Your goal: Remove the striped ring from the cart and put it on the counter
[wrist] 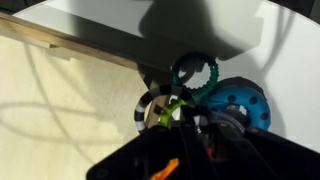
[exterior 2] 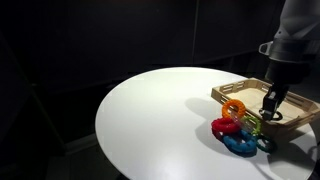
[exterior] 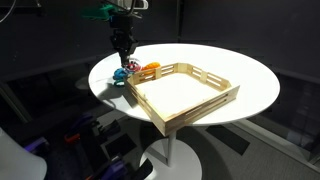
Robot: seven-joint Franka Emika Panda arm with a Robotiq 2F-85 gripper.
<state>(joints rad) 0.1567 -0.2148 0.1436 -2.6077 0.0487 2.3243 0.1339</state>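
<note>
Striped ring (wrist: 148, 108): held in the fingers above the corner of the cart (wrist: 70, 45), over a teal ring (wrist: 195, 72), near a blue toy (wrist: 240, 105); inside or outside the rail, unclear. Gripper (exterior: 122, 55): directly above; fingers nearly closed on the ring. Hazards: neighbouring toys snag and lift together; the flat ring slips from the pinch; the fingers strike the rail.
</note>
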